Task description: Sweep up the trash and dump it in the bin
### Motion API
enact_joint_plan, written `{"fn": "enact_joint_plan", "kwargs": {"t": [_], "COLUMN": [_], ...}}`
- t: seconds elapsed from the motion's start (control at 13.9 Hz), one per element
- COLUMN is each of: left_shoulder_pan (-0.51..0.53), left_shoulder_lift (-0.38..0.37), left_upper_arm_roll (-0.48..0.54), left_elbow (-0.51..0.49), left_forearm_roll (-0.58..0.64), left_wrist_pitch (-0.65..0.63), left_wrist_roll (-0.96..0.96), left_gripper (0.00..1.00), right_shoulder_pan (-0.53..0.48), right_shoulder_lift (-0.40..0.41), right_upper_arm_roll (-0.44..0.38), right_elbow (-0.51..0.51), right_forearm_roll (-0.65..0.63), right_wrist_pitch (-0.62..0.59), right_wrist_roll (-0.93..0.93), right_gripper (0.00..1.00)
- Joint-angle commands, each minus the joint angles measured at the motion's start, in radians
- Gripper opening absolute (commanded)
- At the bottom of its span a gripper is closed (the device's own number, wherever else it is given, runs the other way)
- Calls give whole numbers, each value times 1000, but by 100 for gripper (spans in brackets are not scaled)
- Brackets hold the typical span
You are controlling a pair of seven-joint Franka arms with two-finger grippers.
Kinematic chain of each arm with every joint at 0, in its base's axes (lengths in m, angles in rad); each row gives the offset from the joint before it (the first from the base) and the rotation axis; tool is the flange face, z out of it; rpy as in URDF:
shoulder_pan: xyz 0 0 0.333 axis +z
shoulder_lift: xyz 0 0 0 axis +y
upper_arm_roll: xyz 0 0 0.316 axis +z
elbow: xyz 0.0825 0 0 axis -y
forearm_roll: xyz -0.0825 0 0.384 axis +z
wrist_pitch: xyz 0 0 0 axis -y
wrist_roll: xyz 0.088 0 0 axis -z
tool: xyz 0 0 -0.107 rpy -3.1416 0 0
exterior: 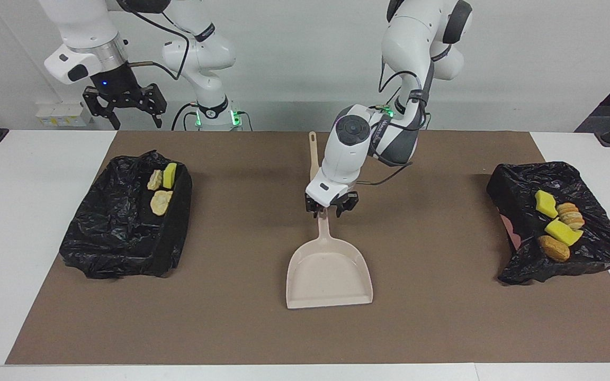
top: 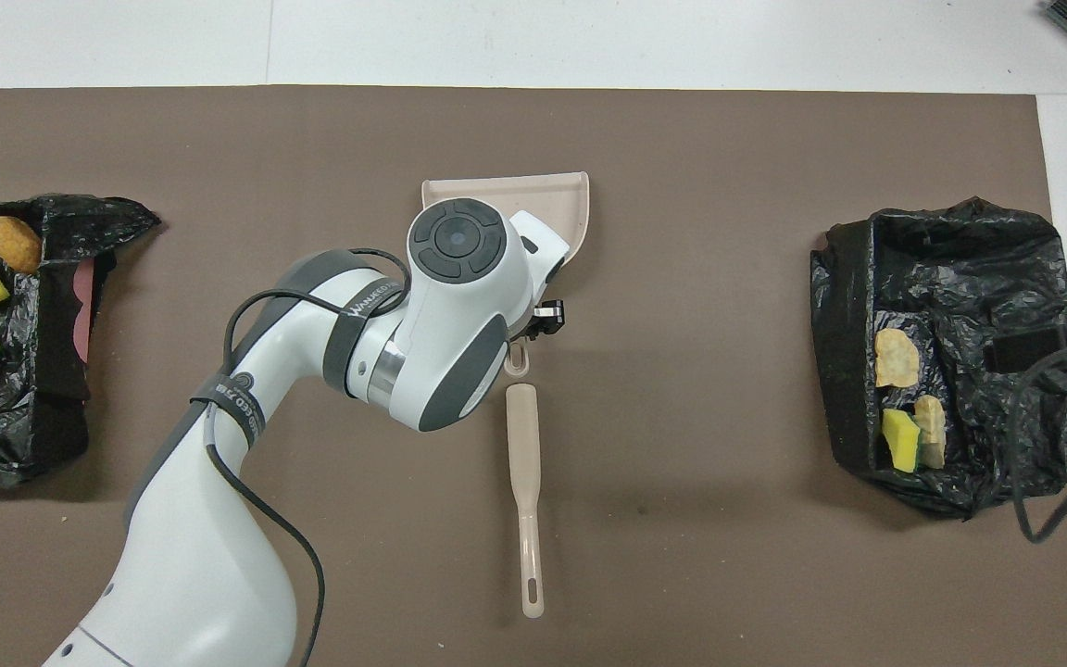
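1. Every scrap of trash in view lies in a bin: three pieces, two tan bread-like lumps [exterior: 158, 191] and a green-topped yellow sponge chunk [exterior: 170, 175], sit in the black-bag-lined bin [exterior: 119, 233] toward the right arm's end of the worktop [exterior: 231, 328].
2. Four more, two yellow sponge chunks [exterior: 554, 217] and two tan-orange bread-like lumps [exterior: 562, 233], rest on the crumpled black bag of the second bin [exterior: 564, 174] toward the left arm's end.
3. The brown mat between the bins shows no loose scraps, so the sweeping and dumping look done.
4. The beige plastic dustpan [exterior: 329, 270] lies flat on the mat at mid-worktop, empty, its handle pointing toward the robots.
5. The left hand [exterior: 331, 209] hovers over the tip of that handle, fingers spread and pinching nothing.
6. The beige long-handled brush [top: 524, 482] lies on the mat just nearer the robots than the dustpan.
7. The right hand [exterior: 124, 106] waits in the air over the worktop's edge near its bin, fingers spread, empty.
8. What seems left: drawing the left arm clear.
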Motion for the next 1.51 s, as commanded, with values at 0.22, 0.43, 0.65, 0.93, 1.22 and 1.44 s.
{"fn": "enact_joint_plan", "kwargs": {"t": [0.22,0.43,0.65,0.93,1.22,1.44], "left_shoulder_pan": [198,300,411,517,526,516], "left_shoulder_lift": [-50,-65,-117,-178,-286,-350], "left_upper_arm_roll": [-4,-3,-3,8,13,13], "left_elbow": [-3,7,6,9,-38,-63], "left_forearm_roll": [-14,-12,-14,1,43,47], "left_wrist_pitch": [-30,-103,-179,-266,-280,-292], "left_wrist_roll": [79,239,421,657,685,685], "left_gripper": [100,100,100,100,100,100], "right_shoulder_pan": [-9,-9,-9,-57,-55,-55], "right_shoulder_lift": [-28,-26,-23,0,-9,-9], "right_upper_arm_roll": [6,4,4,38,41,41], "right_elbow": [-25,-22,-18,11,2,2], "right_forearm_roll": [-10,-10,-10,2,2,2], "right_wrist_pitch": [-11,-28,-23,-19,-26,-26], "right_wrist_roll": [-30,-33,-28,-24,-24,-24], "right_gripper": [100,100,100,100,100,100]}}
